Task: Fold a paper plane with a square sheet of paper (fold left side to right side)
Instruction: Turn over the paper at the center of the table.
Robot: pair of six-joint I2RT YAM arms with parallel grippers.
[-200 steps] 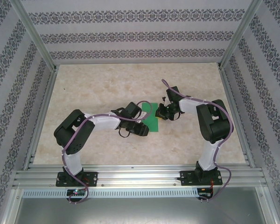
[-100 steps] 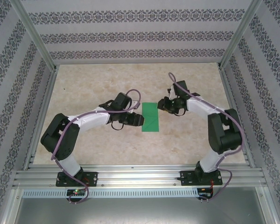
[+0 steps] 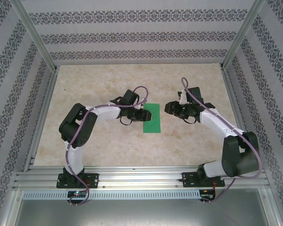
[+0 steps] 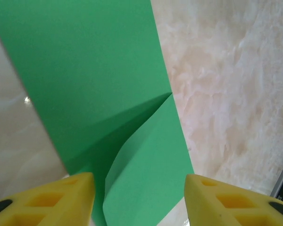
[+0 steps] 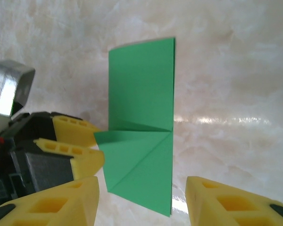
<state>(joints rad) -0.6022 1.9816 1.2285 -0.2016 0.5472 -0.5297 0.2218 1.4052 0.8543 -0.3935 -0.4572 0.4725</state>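
The square sheet of paper lies flat on the table as a narrow green strip, folded in half. Diagonal creases mark its near end, and one flap stands slightly raised. My left gripper sits at the strip's left edge, open, with its yellow fingertips on either side of the paper's end and apart from it. My right gripper hovers to the right of the strip, open and empty, a little above the table. The left fingers show beside the raised flap.
The beige marble-look table stretches all around the paper. Aluminium frame rails run along the near edge and both sides. Patterned walls enclose the back and sides.
The right gripper has opened and drawn back to the right, away from the paper. The left gripper has shifted up along the strip's left edge. The strip now lies mostly uncovered.
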